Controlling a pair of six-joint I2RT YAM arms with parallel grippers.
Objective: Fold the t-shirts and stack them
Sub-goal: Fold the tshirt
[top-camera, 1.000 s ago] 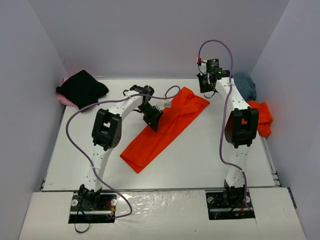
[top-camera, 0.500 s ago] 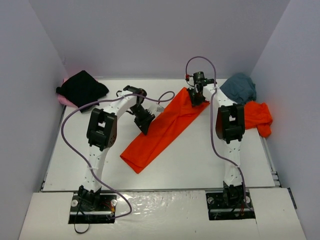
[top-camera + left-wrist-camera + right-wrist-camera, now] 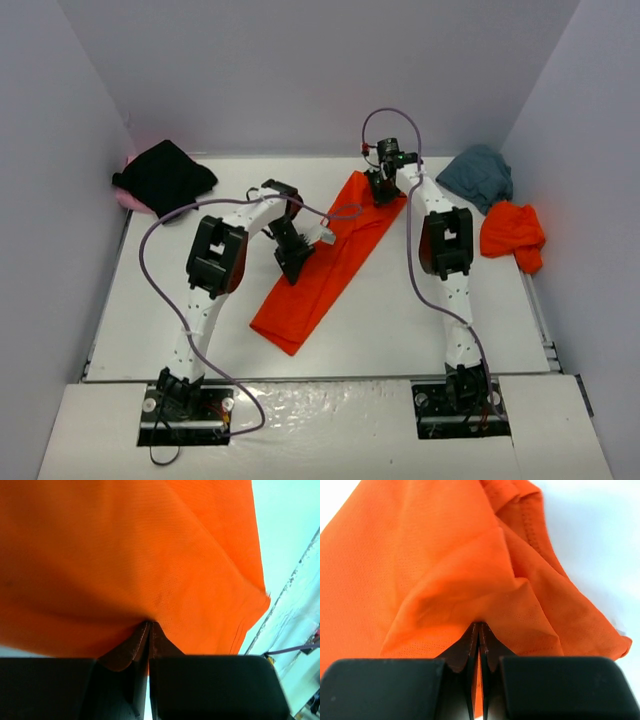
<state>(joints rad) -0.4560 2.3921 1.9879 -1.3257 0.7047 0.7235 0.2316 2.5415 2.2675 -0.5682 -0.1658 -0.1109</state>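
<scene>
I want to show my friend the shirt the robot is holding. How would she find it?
Look at the middle of the white table. A long orange t-shirt lies there slantwise, pinched by the left gripper and the right gripper. The other orange t-shirt sits crumpled at the right edge, untouched.

Mostly buried under the black t-shirt (image 3: 165, 175), far left corner: pink t-shirt (image 3: 127, 197), a sliver only. Lost in folds of the orange-red t-shirt (image 3: 125, 555) in both wrist views: tips of left tool (image 3: 149, 628) and right tool (image 3: 479, 628). Cropped top and left by the left wrist view's edges, same cloth. Too small overhead to judge either grip.
</scene>
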